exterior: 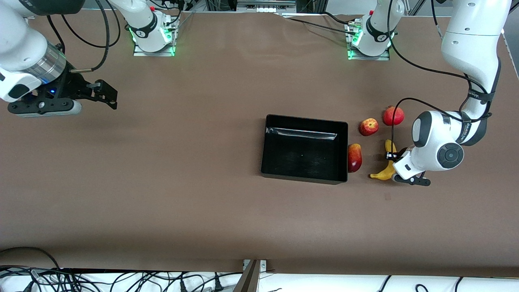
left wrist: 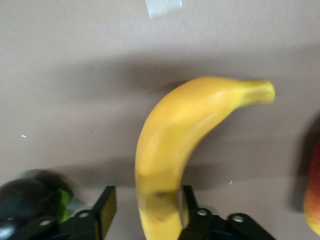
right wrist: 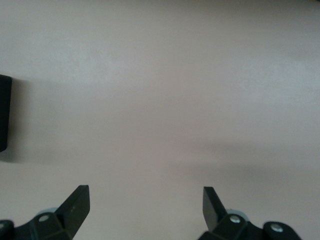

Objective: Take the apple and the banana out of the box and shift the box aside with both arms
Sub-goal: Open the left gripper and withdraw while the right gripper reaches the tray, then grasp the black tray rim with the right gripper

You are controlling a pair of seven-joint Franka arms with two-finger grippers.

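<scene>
The yellow banana (exterior: 388, 162) lies on the table beside the black box (exterior: 302, 156), toward the left arm's end. My left gripper (exterior: 395, 159) is down at the banana, open, with a finger on each side of it (left wrist: 147, 202). One finger (left wrist: 187, 200) is against the banana (left wrist: 175, 140); the other stands off it. The mango (exterior: 354, 157) lies against the box wall. The apple (exterior: 368, 127) and pomegranate (exterior: 393, 116) lie farther from the camera. The dark purple fruit (left wrist: 25, 200) sits beside the left gripper. My right gripper (exterior: 107, 95) is open and empty (right wrist: 146, 200), waiting above the table.
The box is empty. The mango's edge (left wrist: 314, 200) shows in the left wrist view. A corner of the box (right wrist: 4, 112) shows in the right wrist view. Cables hang along the table's near edge (exterior: 121, 280).
</scene>
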